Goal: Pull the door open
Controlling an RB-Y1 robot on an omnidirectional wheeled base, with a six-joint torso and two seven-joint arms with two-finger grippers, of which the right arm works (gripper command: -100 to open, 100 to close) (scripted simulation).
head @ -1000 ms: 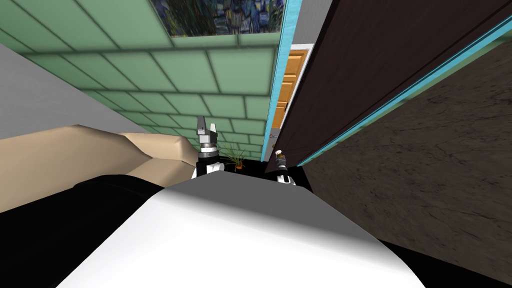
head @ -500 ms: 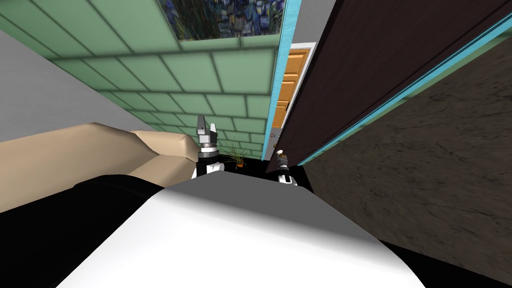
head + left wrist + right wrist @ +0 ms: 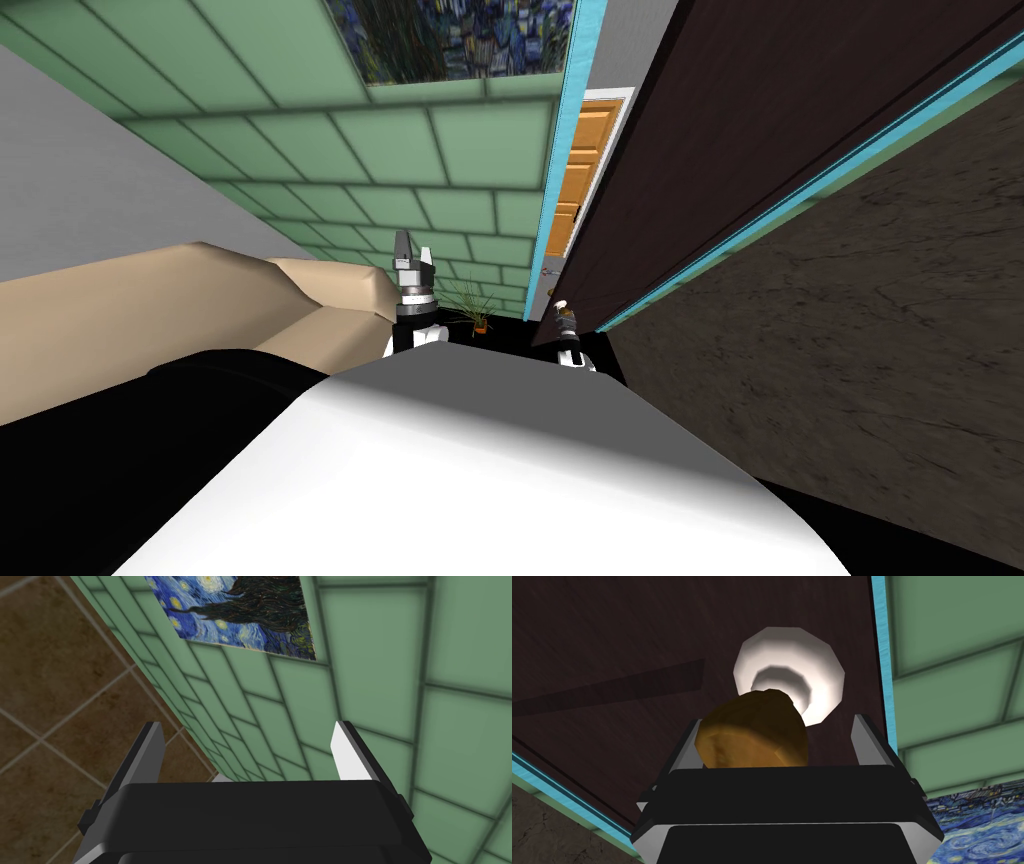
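**Head view:** A dark brown door (image 3: 720, 150) stands ajar, its free edge swung clear of the turquoise frame (image 3: 560, 150). Through the gap beside the door, an orange panelled door (image 3: 580, 170) shows farther off. The right hand (image 3: 562, 312) sits at the dark door's free edge. The left hand (image 3: 411, 252) is raised well apart from the door, on the other side of the frame.

**Left wrist view:** The left hand (image 3: 246, 726) is released, its fingers spread and holding nothing.

**Right wrist view:** The right hand (image 3: 778, 721) has its fingers spread around a golden-brown knob (image 3: 752, 736). The knob stands out from a round white plate (image 3: 812, 666) on the door's face. It touches one finger and a gap shows to the other, so the hand seems to hook the knob rather than clench it.

**Progress:** The pull looks partly done. The door is off its frame, and a wider swing is left to make.
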